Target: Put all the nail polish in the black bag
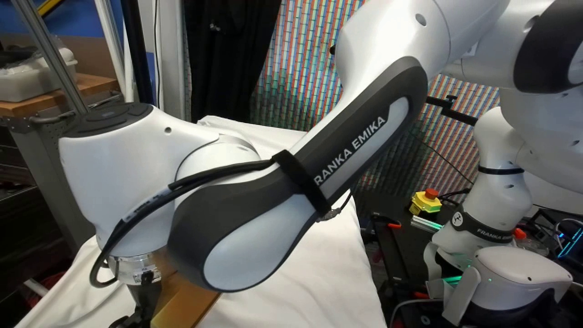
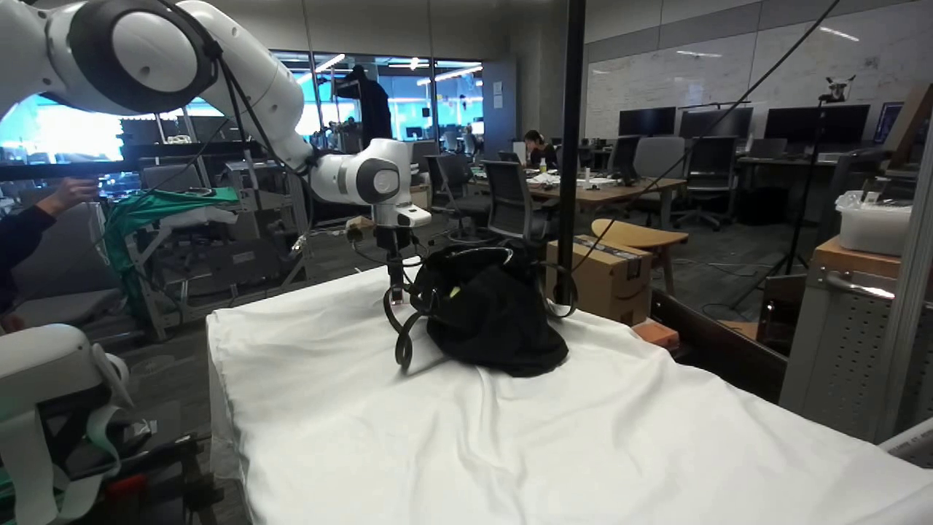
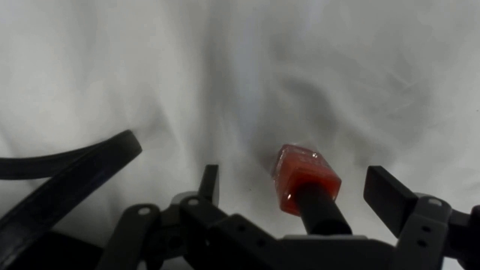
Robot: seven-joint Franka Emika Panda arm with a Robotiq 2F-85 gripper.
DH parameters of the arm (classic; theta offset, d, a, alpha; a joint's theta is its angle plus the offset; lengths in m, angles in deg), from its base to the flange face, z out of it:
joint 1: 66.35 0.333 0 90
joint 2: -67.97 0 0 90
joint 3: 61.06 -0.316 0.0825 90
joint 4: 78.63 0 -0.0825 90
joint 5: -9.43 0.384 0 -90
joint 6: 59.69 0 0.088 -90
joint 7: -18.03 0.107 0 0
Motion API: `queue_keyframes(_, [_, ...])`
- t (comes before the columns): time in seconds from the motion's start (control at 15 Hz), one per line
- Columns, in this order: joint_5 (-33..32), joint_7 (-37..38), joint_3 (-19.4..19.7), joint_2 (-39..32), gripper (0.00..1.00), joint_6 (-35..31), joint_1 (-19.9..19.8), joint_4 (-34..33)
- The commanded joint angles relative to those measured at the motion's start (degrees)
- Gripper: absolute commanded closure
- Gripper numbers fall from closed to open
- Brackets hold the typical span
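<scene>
The jaws are spread wide around a red nail polish bottle [image 3: 305,174], ungripped on the white-clothed worktop [image 2: 379,437] near the black bag [image 2: 496,313]. This bottle is yet to be bagged; whether others have been cannot be seen.

White arm [image 1: 364,150]; black cables [image 1: 205,175]; screw-studded black hand [image 3: 292,183]

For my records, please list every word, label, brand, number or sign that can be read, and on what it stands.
"RANKA EMIKA": robot arm; strap covers the start.
"FRANKA EMI": black band above robot base; end unclear.
Too small or blurred: marks on nail polish, cable label, cardboard box, pipe, whiteboard.
</scene>
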Motion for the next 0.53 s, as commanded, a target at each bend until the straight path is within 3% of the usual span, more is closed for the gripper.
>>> queue_keyframes(0.0, [0.41, 2.52, 0.89, -2.66, 0.00, 0.44, 0.96, -3.69])
queue_keyframes(0.47, [0.29, 4.15, 0.97, -3.78, 0.00, 0.66, 0.94, -5.07])
